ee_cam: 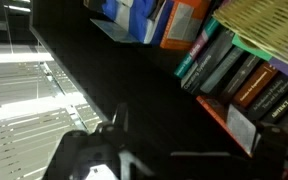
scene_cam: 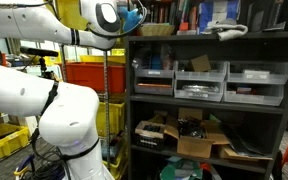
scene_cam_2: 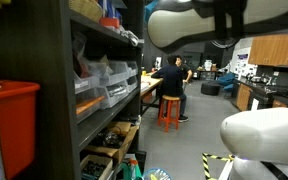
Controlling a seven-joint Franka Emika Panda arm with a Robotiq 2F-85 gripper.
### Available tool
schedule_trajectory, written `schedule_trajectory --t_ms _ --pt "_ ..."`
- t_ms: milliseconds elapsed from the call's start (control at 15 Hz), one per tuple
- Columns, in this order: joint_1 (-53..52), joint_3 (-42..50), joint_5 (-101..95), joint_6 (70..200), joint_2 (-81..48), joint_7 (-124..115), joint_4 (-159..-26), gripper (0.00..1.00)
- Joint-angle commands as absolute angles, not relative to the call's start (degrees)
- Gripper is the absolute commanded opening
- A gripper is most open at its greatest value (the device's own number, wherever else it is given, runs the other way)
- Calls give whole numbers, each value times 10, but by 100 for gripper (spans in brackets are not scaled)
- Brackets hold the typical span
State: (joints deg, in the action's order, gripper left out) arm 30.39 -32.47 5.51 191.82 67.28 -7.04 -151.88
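Black surface [ee_cam: 134, 90] holds books [ee_cam: 234, 75] up high. White arm [scene_cam: 24, 25] reaches near them. Jaws look dark; they are wide open.

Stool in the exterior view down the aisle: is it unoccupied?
No, a person in dark clothes is sitting on the red stool beside the shelving.

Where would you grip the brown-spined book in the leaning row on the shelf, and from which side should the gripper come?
Probably by its spine edge, with the jaws spanning its thickness, coming from the open front of the shelf. The brown-spined book shows only its spine. The neighbouring books press against both covers, so it may need tipping out first.
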Motion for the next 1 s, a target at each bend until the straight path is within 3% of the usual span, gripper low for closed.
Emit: schedule_trajectory --t_ms 0,400,933 --pt "301 -310 31 1785 679 -60 -1490 100" --pt "300 -245 -52 1625 657 -64 -1421 100" --pt "135 -111 -81 1375 525 16 -1294 100"
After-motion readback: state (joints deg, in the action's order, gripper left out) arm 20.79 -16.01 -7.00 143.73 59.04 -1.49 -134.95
